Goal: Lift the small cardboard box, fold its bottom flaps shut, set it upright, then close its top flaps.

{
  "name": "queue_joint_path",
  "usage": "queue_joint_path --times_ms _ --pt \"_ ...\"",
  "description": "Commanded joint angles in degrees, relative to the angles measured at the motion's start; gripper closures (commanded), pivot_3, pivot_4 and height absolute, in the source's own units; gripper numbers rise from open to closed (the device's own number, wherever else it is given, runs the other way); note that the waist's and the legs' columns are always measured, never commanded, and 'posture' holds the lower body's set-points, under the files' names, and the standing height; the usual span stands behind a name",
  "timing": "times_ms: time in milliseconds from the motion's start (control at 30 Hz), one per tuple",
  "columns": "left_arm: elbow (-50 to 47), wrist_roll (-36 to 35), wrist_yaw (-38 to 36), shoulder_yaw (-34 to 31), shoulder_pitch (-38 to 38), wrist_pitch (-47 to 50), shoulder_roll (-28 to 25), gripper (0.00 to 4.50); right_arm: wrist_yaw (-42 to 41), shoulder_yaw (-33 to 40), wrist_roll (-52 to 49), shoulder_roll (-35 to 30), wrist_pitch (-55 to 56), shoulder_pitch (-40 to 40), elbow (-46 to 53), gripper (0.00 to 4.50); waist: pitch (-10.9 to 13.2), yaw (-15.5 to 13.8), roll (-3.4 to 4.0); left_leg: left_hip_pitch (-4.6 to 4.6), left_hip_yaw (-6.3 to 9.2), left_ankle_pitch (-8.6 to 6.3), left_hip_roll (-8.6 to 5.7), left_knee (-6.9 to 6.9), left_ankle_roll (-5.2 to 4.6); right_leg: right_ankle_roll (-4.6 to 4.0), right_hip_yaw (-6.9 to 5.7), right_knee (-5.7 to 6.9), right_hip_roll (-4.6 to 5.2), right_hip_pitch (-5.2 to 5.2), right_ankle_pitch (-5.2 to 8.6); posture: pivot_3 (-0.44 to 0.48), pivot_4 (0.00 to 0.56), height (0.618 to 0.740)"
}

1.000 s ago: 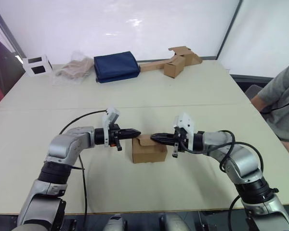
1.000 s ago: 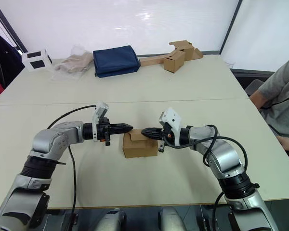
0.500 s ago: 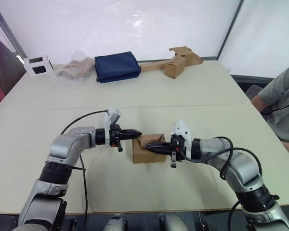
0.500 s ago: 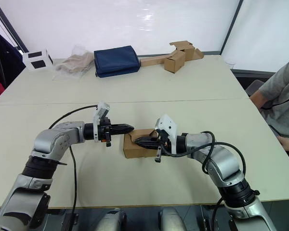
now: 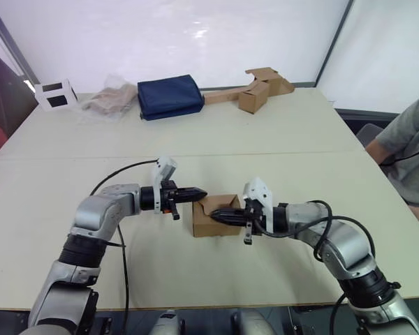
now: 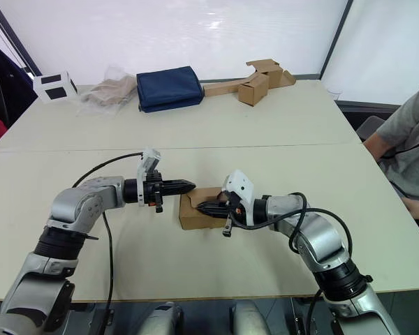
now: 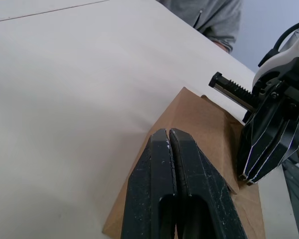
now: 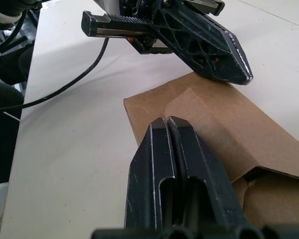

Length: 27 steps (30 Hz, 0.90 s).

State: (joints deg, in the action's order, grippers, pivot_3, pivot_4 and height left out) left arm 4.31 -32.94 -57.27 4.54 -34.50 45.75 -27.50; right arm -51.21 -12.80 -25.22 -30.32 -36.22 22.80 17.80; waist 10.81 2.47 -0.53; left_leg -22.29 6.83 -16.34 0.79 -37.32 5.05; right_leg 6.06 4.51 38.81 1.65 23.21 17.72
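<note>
The left gripper [image 5: 202, 195], fingers pressed together with nothing between them, points at the upper left edge of the small cardboard box [image 5: 215, 216]. The right gripper [image 5: 215, 216], likewise closed and empty, lies across the box's top flaps. The box sits mid-table [image 5: 279, 132], between both arms.

Navy bag [image 5: 169, 97], white box [image 5: 54, 94], plastic wrap [image 5: 109, 101]

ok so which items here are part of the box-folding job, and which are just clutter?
In play:
- small box, mid-table
- left gripper, shut, at its left top edge
- right gripper, shut, over its top

Clutter, far edge of table:
- white box
- plastic bag
- blue bag
- cardboard pieces
</note>
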Motion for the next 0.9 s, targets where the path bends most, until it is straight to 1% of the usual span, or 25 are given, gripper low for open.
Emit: queue_joint_path --times_ms 33,233,467,667,767,900 --pt "-1.62 -0.54 0.04 -0.33 0.30 0.73 0.12 4.45 0.01 -0.64 1.71 -0.26 1.85 -0.26 -0.38 4.50 0.00 0.00 0.00 0.00 0.00 0.00 0.00 0.00 0.00 0.00 0.00 0.00 0.00 0.00 0.00 0.000 0.150 0.740" --pt "-1.99 -1.07 0.33 -0.66 0.19 1.59 0.32 4.45 0.71 -1.60 5.27 -0.13 4.91 0.26 -2.68 4.50 0.00 0.01 0.00 0.00 0.00 0.00 0.00 0.00 0.00 0.00 0.00 0.00 0.00 0.00 0.00 0.000 0.150 0.740" --pt "-2.89 -1.15 0.23 -0.72 0.37 2.47 0.38 4.45 0.80 -1.98 6.65 0.11 6.27 0.44 -3.58 4.50 0.00 0.01 0.00 0.01 0.00 0.00 0.00 0.00 0.00 0.00 0.00 0.00 0.00 0.00 0.00 0.000 0.150 0.740" --pt "-4.19 0.81 -0.55 1.16 1.10 1.21 -0.38 4.45 0.81 -2.08 7.13 0.27 6.42 0.56 -3.67 4.50 0.00 0.00 0.00 0.01 0.00 0.00 0.00 0.00 0.00 0.00 0.00 0.00 0.00 0.00 0.00 0.000 0.150 0.740" --pt "-5.01 1.86 -0.87 2.34 1.78 0.12 -0.90 4.45 0.17 -2.11 6.73 -0.19 5.77 0.23 -2.64 4.50 0.00 0.00 0.00 0.01 0.00 0.00 0.00 0.00 0.00 0.00 0.00 0.00 0.00 -0.01 0.00 0.000 0.150 0.740" --pt "-5.67 3.80 -1.55 3.95 2.19 -1.89 -2.18 4.45 -1.54 -0.38 2.18 -0.68 1.80 -0.47 0.80 4.50 0.00 0.00 0.00 0.01 0.00 0.00 0.00 0.01 0.00 0.00 0.00 0.00 0.00 -0.01 0.00 0.000 0.150 0.740"
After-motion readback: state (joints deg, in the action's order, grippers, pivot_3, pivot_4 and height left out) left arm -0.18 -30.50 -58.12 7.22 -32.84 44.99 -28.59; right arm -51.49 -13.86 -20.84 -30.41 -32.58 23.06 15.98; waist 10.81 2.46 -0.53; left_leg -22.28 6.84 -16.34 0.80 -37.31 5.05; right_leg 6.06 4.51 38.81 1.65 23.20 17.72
